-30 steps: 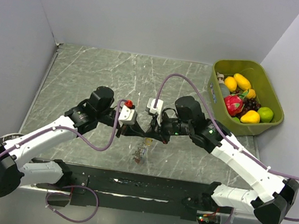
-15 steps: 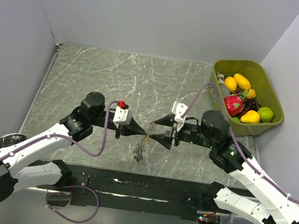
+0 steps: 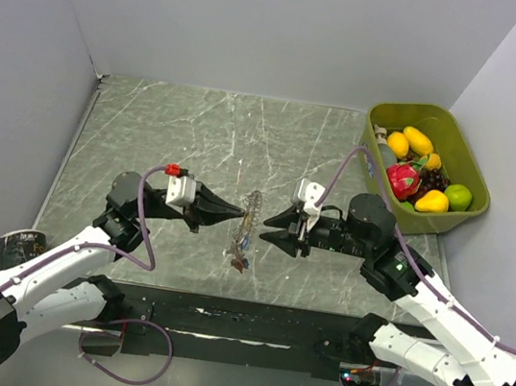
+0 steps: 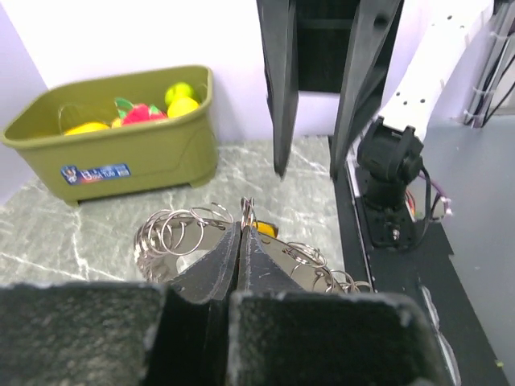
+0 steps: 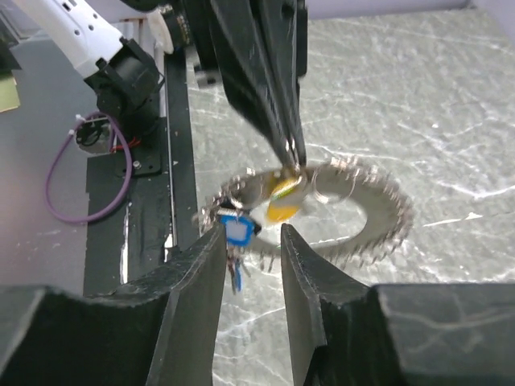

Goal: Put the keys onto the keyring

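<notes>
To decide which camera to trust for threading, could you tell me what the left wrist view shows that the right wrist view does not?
Only the left wrist view: the green fruit bin and the right arm's base. Only the right wrist view: a blue-tagged key at the keyring's edge, and the left arm's base. Both: the left gripper shut on the keyring, the right gripper open, a yellow tag, the marble table.

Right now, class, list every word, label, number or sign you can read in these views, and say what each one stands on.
A blue sticker on the front wall of the green bin: pale print, too blurred to read.
No other text, number or sign can be read in any view.
</notes>
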`<state>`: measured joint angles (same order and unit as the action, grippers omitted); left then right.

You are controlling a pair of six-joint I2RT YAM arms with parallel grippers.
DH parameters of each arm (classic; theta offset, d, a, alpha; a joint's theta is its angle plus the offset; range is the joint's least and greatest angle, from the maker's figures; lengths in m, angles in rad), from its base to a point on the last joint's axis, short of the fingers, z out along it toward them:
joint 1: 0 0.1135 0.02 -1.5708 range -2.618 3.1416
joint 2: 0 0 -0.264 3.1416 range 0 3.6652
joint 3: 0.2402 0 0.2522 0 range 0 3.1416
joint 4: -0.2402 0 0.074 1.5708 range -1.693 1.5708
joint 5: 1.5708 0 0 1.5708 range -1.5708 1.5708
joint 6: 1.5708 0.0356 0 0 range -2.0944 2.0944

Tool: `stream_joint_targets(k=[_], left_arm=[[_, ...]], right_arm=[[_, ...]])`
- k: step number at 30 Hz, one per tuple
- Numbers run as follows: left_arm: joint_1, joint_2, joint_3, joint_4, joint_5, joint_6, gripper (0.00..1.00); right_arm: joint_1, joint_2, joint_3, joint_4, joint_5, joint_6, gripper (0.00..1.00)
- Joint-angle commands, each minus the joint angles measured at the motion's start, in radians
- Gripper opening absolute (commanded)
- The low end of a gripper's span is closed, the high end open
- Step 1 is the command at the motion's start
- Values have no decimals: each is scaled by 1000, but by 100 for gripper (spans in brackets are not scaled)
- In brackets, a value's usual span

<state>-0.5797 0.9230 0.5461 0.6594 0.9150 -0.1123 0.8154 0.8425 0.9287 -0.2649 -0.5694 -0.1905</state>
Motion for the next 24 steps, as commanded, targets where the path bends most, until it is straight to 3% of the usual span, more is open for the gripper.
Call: stream_joint_targets(k=[1,9,24], left_arm=[[18,-4,12,187,24,-90,1],[21,-1,21,160,25,-75,1],[21,8,34,132,45,-63,1]], right_arm=[[-5,10,-5,73,-17,42,40],[-1,73,-7,128,-12,100,51],[1,130,13,197,-21,164,53]])
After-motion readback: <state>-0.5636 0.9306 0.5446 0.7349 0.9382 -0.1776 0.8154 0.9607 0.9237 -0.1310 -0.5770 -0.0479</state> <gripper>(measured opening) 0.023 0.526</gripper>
